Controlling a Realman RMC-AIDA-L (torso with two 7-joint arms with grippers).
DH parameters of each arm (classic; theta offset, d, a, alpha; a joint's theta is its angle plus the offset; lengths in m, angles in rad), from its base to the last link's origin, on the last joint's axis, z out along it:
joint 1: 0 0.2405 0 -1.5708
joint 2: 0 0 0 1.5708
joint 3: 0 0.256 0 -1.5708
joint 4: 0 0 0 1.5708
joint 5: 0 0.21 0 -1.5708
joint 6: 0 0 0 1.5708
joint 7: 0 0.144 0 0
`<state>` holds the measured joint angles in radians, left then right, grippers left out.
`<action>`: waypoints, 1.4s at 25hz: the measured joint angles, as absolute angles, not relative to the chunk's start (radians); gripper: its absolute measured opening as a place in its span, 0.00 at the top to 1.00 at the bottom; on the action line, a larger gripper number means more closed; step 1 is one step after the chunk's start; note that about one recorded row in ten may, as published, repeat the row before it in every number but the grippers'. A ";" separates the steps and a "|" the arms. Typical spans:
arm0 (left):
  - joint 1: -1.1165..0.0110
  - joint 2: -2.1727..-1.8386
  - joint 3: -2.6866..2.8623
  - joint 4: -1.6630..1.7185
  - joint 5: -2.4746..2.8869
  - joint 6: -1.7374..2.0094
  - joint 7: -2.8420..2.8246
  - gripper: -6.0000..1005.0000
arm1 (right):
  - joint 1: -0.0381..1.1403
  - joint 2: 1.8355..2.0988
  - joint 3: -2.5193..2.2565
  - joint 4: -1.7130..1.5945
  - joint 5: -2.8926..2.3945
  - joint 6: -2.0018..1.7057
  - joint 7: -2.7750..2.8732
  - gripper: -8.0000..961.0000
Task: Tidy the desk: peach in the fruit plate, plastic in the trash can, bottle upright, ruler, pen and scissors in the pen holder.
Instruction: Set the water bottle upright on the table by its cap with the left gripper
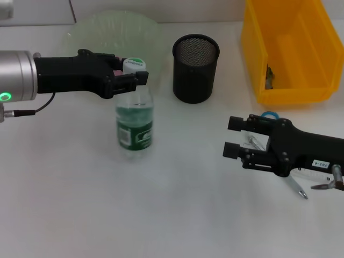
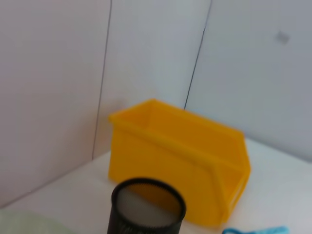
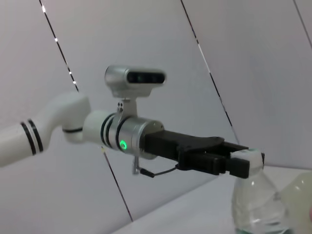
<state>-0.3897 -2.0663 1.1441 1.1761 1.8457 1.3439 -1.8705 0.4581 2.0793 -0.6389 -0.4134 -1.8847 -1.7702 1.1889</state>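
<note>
Bottle point(image 1: 135, 122): upright mid-desk, left gripper point(image 1: 130, 72) clamped on its cap. Light, thin-walled, slippery (topples easily); you should hold the stiff neck. Right gripper point(image 1: 233, 137): spread wide, empty, over the pen point(image 1: 297, 188).

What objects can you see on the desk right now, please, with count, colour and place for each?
bottle: one, clear with green label and white cap, upright, centre-left.
fruit plate: one, pale green, far left, behind the bottle.
pen holder: one, black mesh, far centre.
trash can: one, yellow, far right.
scissors: one, blue handle, partly hidden beneath the right arm.
pen: one, clear, near right.
left gripper: one, black, shut on the bottle's cap.
right gripper: one, black, open, above the scissors.
</note>
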 joint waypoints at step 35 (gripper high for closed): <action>-0.390 -2.068 1.039 0.586 1.317 1.370 -1.010 0.46 | 0.383 2.082 -0.638 -0.336 -1.799 -1.666 1.098 0.25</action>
<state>-0.3898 -2.0677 1.0385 0.5863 1.3168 1.3704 -1.0101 0.3832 2.0821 -0.6381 -0.3357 -1.7992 -1.6657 1.0977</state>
